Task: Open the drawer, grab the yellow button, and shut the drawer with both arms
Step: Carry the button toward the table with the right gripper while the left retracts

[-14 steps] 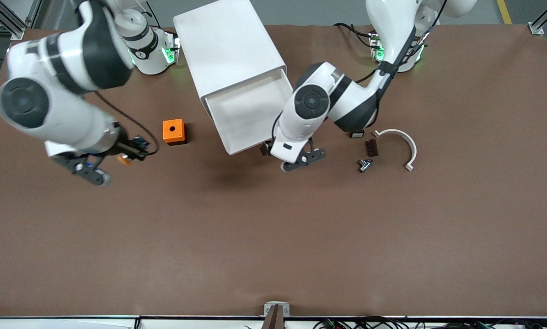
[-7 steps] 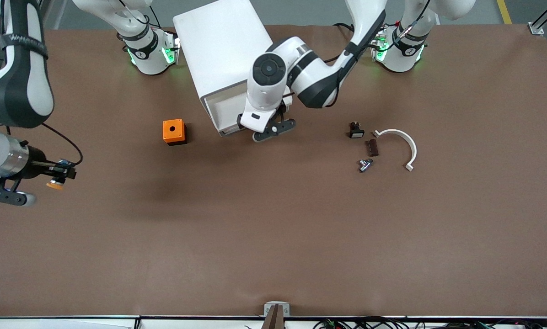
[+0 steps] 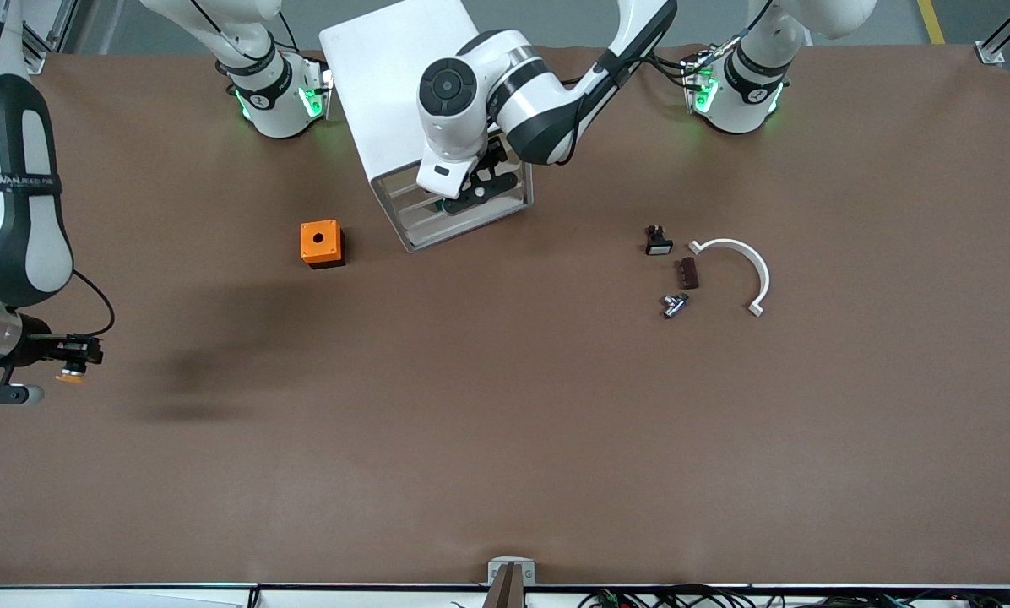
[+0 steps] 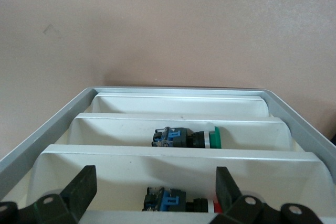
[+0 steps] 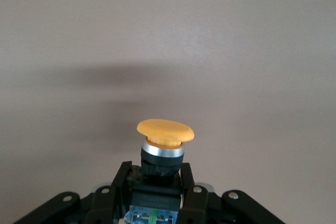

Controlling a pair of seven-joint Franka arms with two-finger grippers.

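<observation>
My right gripper point(image 3: 74, 359) is shut on the button point(image 3: 71, 377) and holds it over the table edge at the right arm's end. In the right wrist view the button's yellow-orange cap point(image 5: 165, 130) stands above the gripper point(image 5: 157, 178), whose fingers clamp its dark body. My left gripper point(image 3: 471, 181) is open over the front of the white cabinet point(image 3: 404, 76). The drawer point(image 3: 463, 221) sticks out only a little. In the left wrist view the gripper point(image 4: 152, 192) is spread wide over white compartments point(image 4: 178, 124) that hold a green-capped button point(image 4: 189, 138) and a red-capped one.
An orange box with a hole point(image 3: 320, 243) sits beside the cabinet toward the right arm's end. Toward the left arm's end lie a black-and-white small part point(image 3: 657, 241), a brown piece point(image 3: 686, 273), a metal piece point(image 3: 673, 304) and a white curved piece point(image 3: 759, 263).
The right arm has carried the button away from the orange box to the table edge. The left gripper has moved from the drawer's front toward the cabinet, and the drawer has slid in.
</observation>
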